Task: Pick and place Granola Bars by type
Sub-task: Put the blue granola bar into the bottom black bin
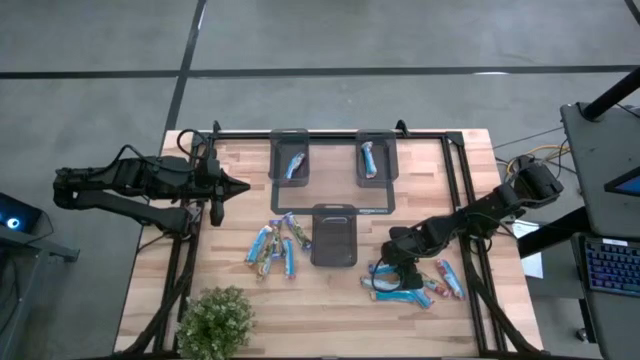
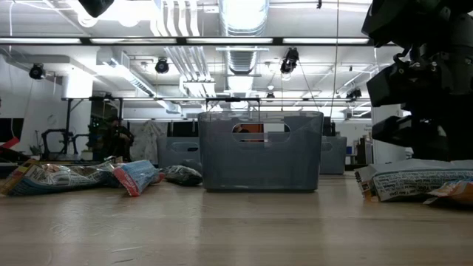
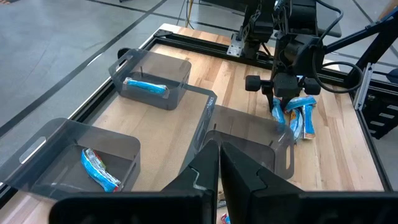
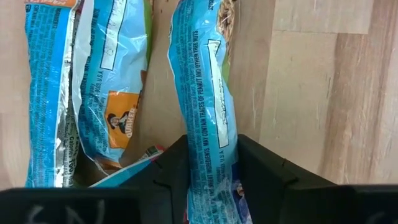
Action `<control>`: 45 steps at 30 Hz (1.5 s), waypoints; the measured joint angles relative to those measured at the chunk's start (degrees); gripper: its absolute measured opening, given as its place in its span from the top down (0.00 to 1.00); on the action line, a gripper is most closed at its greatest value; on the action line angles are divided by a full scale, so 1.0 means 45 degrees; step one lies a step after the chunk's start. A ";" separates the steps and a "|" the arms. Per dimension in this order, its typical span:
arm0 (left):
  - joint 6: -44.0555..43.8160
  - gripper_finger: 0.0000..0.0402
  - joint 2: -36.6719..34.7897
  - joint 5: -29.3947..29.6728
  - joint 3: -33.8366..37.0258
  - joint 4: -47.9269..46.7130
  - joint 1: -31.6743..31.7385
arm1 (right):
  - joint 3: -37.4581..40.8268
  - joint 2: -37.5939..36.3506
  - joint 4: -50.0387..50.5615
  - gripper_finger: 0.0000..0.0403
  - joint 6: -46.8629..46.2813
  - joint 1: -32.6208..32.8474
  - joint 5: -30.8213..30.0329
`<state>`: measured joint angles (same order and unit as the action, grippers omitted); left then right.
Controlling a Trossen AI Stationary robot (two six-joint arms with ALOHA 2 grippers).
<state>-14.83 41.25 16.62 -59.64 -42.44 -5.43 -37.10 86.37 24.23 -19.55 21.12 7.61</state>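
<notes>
Granola bars in light-blue wrappers lie in two piles on the wooden table, one left of centre [image 1: 273, 245] and one at the near right [image 1: 418, 285]. One bar lies in each far tray [image 1: 294, 165] [image 1: 368, 158]. My right gripper [image 1: 396, 272] stands over the right pile, pointing steeply down, closing on one light-blue bar [image 4: 205, 93]. My left gripper [image 1: 240, 186] hovers shut above the table's left side and holds nothing. My right gripper is about to pinch the light-blue bar by its two long edges [image 4: 214, 146], one finger on each side. The fingers come from above, steeply slanted, and lie across the bar. The rest of the bar stretches out ahead of the fingers, flat on the wood beside its neighbours.
Three dark grey trays stand mid-table: two at the far side [image 1: 290, 140] [image 1: 377, 138] and one nearer the middle [image 1: 334, 238]. A potted plant [image 1: 215, 322] sits at the near left. A black frame [image 1: 455, 180] edges the table. Other bars [image 4: 106, 81] lie right beside the one being gripped.
</notes>
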 joint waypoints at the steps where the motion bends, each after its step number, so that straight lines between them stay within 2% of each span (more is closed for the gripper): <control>1: 0.0000 1.00 0.0000 0.0000 0.0000 0.0000 -0.0004 | 0.0000 0.0000 -0.0004 0.74 0.0000 0.0000 0.0010; 15: -0.0013 1.00 -0.0003 0.0000 0.0000 0.0000 -0.0002 | -0.0109 0.0015 -0.0103 0.84 -0.0019 0.0000 0.0106; 37: 0.0000 1.00 0.0034 0.0000 0.0000 0.0102 -0.0004 | -0.0579 0.0049 -0.0080 0.84 -0.0333 -0.0019 -0.0004; 45: 0.0010 1.00 0.0034 0.0000 0.0000 0.0097 -0.0002 | -0.0593 0.0013 0.0612 0.84 -0.0661 -0.0029 -0.0014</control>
<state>-14.79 41.41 16.62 -59.64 -42.00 -5.44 -39.77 86.43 26.99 -22.52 20.99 7.54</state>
